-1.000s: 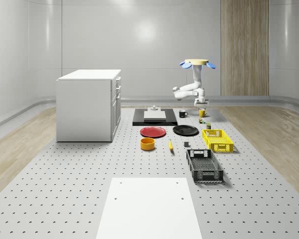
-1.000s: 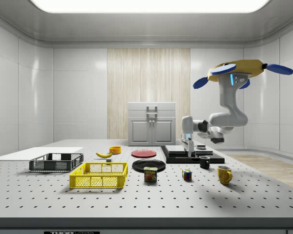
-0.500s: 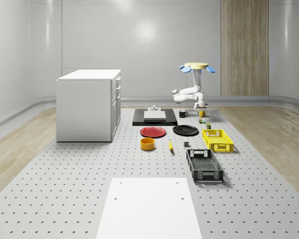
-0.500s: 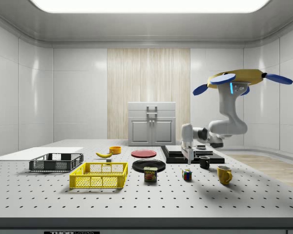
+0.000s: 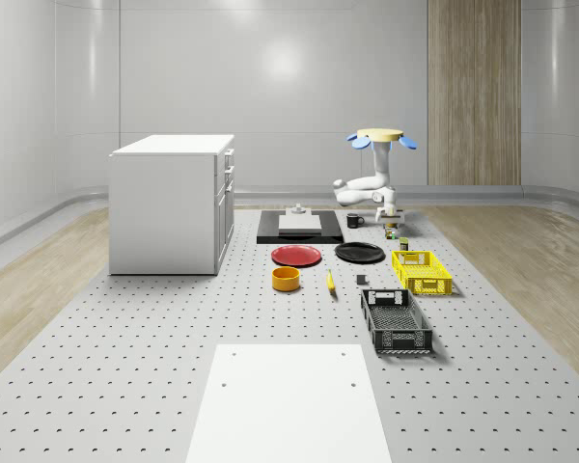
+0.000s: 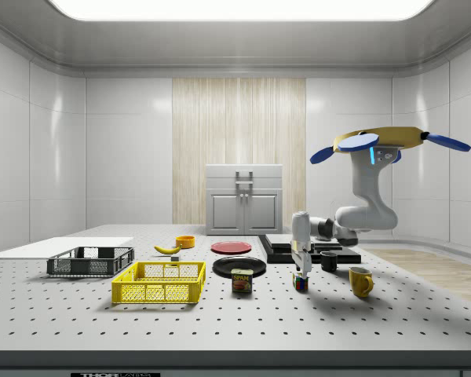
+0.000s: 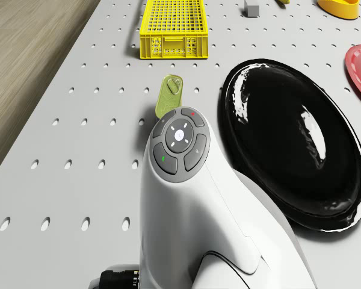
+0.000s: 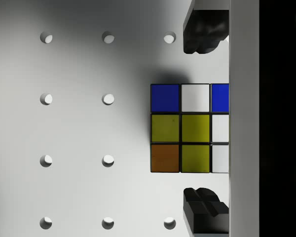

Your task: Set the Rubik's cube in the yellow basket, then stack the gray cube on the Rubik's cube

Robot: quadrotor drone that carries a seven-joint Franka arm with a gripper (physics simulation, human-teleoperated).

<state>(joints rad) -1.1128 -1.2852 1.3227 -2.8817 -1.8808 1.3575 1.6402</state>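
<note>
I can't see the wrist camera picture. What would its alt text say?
Looking straight down, the open gripper hovers over the Rubik's cube, one dark fingertip on each side of it and neither touching. The cube's top shows blue, white, yellow and orange squares, and it sits on a white table dotted with holes.

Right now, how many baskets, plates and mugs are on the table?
Baskets: 2 (yellow basket, black basket)
Plates: 2 (red plate, black plate)
Mugs: 2 (black mug, yellow mug)
Total: 6
</note>
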